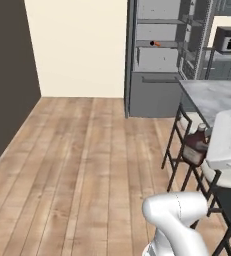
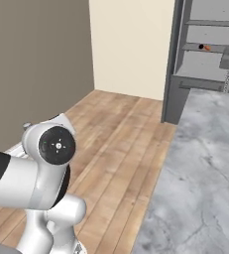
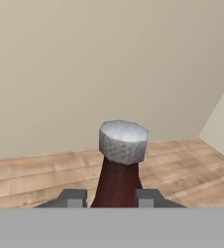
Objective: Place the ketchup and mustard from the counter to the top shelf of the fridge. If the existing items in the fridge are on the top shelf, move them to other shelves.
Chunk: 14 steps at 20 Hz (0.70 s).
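The gripper (image 3: pixel 112 198) is clenched on the ketchup (image 3: pixel 117 180): in the hand view its two dark finger tips (image 3: pixel 73 198) stand on either side of the bottle's dark red neck, and the grey faceted cap rises just above them. Behind the bottle lie a wooden floor (image 3: pixel 36 177) and a plain beige wall (image 3: pixel 108 63).

In the left base view the ketchup (image 1: pixel 196 145) hangs beside the white hand, in front of the black stool frame (image 1: pixel 177 150) and below the edge of the counter (image 1: pixel 214 95), clear of the floor. The grey-white marbled counter (image 2: pixel 205 173) fills the right side of the right base view.

Further off stands the fridge (image 1: pixel 157 65), open, with its light grey inside on show. The top shelf (image 1: pixel 157 21) is a thin grey panel well above the shelf that bears the existing items (image 1: pixel 155 44), a small dark lump and an orange piece lying just beside each other. They show also in the right base view (image 2: pixel 204 47). A toaster oven (image 1: pixel 229 41) sits to the right of the fridge
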{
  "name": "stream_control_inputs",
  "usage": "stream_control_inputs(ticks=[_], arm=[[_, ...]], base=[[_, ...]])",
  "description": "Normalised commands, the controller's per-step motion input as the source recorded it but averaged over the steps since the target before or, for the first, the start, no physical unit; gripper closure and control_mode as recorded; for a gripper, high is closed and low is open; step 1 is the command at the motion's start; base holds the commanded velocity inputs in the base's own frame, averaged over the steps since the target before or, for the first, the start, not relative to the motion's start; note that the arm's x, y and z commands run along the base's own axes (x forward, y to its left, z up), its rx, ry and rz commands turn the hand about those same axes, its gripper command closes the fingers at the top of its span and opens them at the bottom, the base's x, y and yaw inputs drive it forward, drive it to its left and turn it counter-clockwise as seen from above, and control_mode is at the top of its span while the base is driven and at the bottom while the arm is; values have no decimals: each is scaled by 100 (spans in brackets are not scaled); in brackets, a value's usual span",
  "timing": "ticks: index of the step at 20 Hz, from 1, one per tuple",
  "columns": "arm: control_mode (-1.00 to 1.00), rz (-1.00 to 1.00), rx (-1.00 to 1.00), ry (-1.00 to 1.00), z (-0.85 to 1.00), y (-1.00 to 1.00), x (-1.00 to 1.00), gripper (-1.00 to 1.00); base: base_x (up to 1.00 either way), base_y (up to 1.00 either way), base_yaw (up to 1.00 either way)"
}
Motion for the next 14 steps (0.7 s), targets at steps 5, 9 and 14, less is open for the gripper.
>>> stream_control_inputs(ticks=[5, 9, 14], arm=[[100, 0, 0, 0, 0, 0, 0, 100], [100, 0, 0, 0, 0, 0, 0, 100], [100, 0, 0, 0, 0, 0, 0, 100]], base=[[100, 38, 1], [100, 36, -1], [100, 2, -5]])
